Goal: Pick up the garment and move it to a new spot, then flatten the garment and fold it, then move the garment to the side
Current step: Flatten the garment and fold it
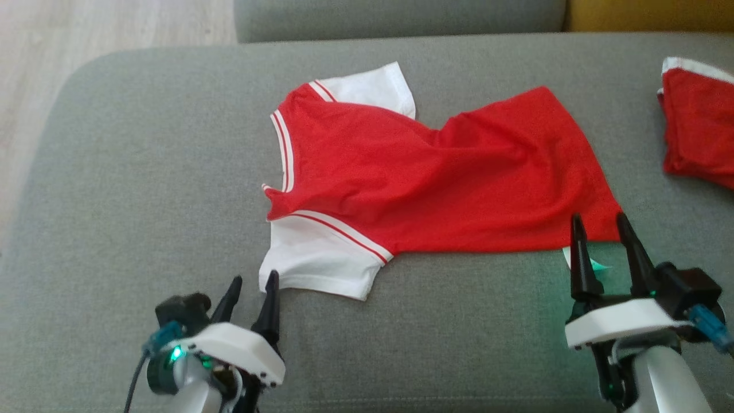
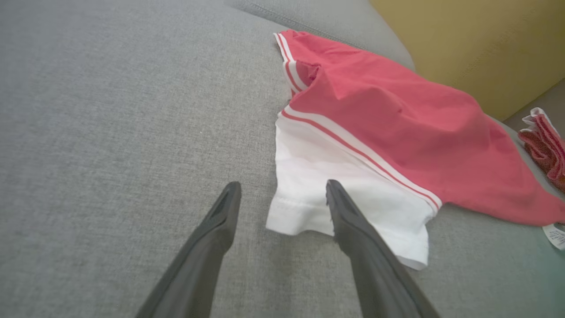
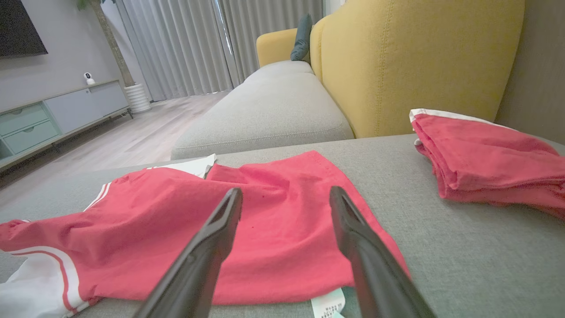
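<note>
Shirt (image 1: 436,178) lies long-axis side-to-side just ahead of both grippers, jaws apart & empty: L gripper (image 1: 254,278) by white sleeve (image 1: 318,261), R gripper (image 1: 598,221) at hem corner (image 1: 602,229).

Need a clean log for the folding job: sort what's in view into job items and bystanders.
For the job: spread-out red T-shirt with white sleeves; open left gripper by its near sleeve; open right gripper by its hem corner.
Just lying about: folded red garment at the right; yellow upholstered backrest; grey fabric cushion underneath.
</note>
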